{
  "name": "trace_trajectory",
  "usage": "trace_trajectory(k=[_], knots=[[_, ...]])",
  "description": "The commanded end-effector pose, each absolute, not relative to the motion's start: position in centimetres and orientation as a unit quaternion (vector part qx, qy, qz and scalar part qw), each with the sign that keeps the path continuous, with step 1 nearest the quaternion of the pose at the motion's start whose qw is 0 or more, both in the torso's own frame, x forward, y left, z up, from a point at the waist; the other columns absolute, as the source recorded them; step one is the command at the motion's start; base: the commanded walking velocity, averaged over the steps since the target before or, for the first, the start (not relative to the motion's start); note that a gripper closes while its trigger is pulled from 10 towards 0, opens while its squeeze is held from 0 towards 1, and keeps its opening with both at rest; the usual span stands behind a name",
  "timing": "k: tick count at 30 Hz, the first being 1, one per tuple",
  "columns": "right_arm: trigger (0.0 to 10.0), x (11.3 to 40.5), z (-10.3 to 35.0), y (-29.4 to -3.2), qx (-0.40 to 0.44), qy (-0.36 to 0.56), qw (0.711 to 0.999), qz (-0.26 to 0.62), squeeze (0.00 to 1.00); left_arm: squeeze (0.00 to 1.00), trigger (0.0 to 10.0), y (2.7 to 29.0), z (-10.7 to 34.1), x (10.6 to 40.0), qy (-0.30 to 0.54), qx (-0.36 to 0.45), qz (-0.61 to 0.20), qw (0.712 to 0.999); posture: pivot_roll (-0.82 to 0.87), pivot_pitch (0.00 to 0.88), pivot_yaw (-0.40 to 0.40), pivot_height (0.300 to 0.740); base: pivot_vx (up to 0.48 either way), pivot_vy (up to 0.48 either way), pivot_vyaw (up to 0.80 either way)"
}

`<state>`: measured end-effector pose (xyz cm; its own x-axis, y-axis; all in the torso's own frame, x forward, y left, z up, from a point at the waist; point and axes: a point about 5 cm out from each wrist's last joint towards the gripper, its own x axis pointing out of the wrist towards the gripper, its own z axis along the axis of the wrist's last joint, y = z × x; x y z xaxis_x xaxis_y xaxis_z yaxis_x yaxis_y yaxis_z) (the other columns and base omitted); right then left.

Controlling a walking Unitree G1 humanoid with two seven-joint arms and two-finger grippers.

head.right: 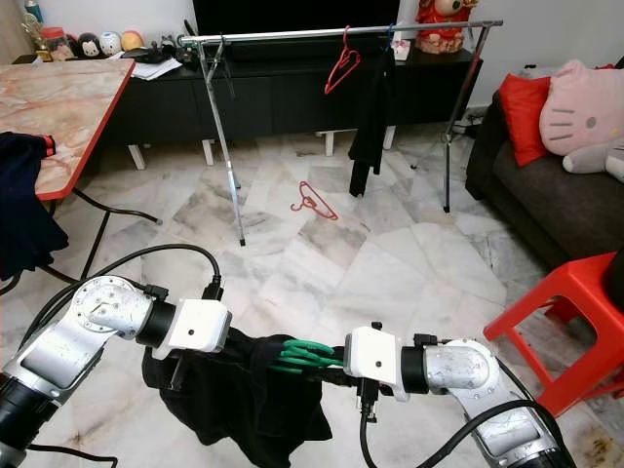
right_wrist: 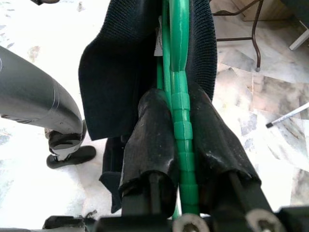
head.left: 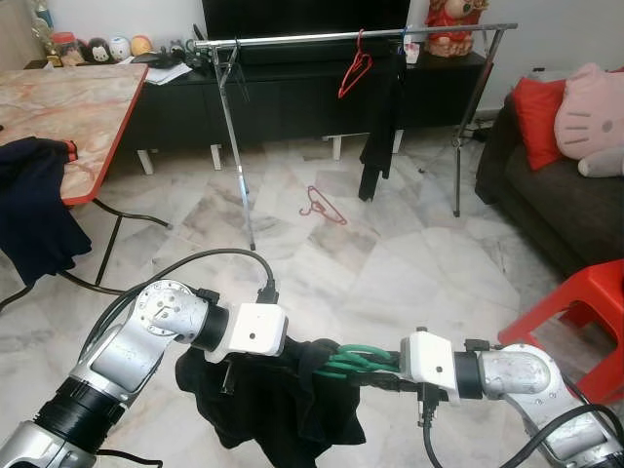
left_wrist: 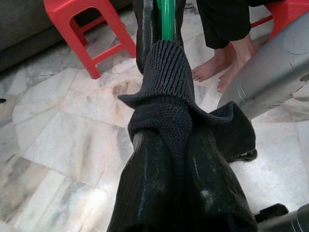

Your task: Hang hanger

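Ribbed green hanger (right_wrist: 181, 116) clamped in right pincer (right_wrist: 183, 130); left pincer (left_wrist: 166, 159) pinches knitted black garment (head.left: 273, 400).

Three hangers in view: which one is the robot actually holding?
The green hanger, clamped in the right gripper with a black garment on it. One red hanger hangs on the rail; the other lies on the floor.

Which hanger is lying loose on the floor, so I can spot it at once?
Start at the metal clothes rail in front of the dark TV cabinet. Look down to the marble floor beneath its middle: the red hanger lies flat there. Another red one hangs on the rail, and the green hanger is held between both grippers.
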<state>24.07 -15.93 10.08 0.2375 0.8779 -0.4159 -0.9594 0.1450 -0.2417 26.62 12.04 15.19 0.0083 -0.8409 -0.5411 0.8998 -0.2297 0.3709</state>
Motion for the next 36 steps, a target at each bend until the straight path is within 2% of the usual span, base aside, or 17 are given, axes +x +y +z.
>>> trace_trajectory(k=[1, 10, 14, 22, 23, 24, 25, 26, 36], knots=[[0.0, 23.8, 10.1, -16.0, -0.236, 0.093, 0.746, 0.616, 0.00, 0.00, 10.0, 12.0, 16.3, 27.2, 0.024, 0.366, -0.695, 0.619, -0.05, 0.000, -0.026, 0.740, 0.000, 0.000, 0.00], [0.0, 24.0, 10.1, -16.0, -0.240, 0.091, 0.748, 0.612, 0.00, 0.00, 10.0, 12.0, 16.4, 27.4, 0.021, 0.371, -0.693, 0.617, -0.05, 0.000, -0.026, 0.740, 0.000, 0.000, 0.00], [0.0, 24.0, 9.7, -15.6, -0.238, 0.086, 0.756, 0.604, 0.00, 0.00, 10.0, 12.1, 17.0, 27.2, 0.020, 0.372, -0.700, 0.609, -0.05, 0.000, -0.026, 0.740, 0.000, 0.000, 0.00], [0.0, 24.4, 9.3, -15.4, -0.236, 0.076, 0.776, 0.581, 0.00, 0.00, 10.0, 11.9, 17.7, 27.3, 0.003, 0.360, -0.704, 0.612, -0.04, 0.000, -0.025, 0.740, 0.000, 0.000, 0.00], [0.0, 24.4, 9.2, -15.4, -0.236, 0.076, 0.776, 0.580, 0.00, 0.21, 10.0, 11.9, 17.7, 27.3, 0.002, 0.355, -0.706, 0.613, -0.04, 0.000, -0.025, 0.740, 0.000, 0.000, 0.00], [0.0, 24.3, 9.1, -15.3, -0.234, 0.077, 0.776, 0.580, 0.00, 0.51, 10.0, 11.9, 17.7, 27.3, 0.002, 0.353, -0.707, 0.612, -0.04, 0.000, -0.025, 0.740, 0.000, 0.000, 0.00], [0.0, 24.3, 9.1, -15.3, -0.233, 0.078, 0.777, 0.580, 0.00, 0.51, 10.0, 11.9, 17.7, 27.3, 0.002, 0.353, -0.708, 0.612, -0.04, 0.000, -0.025, 0.740, 0.000, 0.000, 0.00], [0.0, 24.3, 9.0, -15.3, -0.232, 0.078, 0.777, 0.580, 0.00, 1.00, 10.0, 11.9, 17.8, 27.3, 0.003, 0.347, -0.711, 0.612, -0.04, 0.000, -0.025, 0.740, 0.000, 0.000, 0.00], [0.0, 24.8, 8.6, -15.2, -0.225, 0.065, 0.803, 0.548, 0.00, 1.00, 10.0, 11.6, 18.1, 27.3, 0.002, 0.336, -0.714, 0.615, -0.05, 0.000, -0.025, 0.740, 0.000, 0.000, 0.00]])
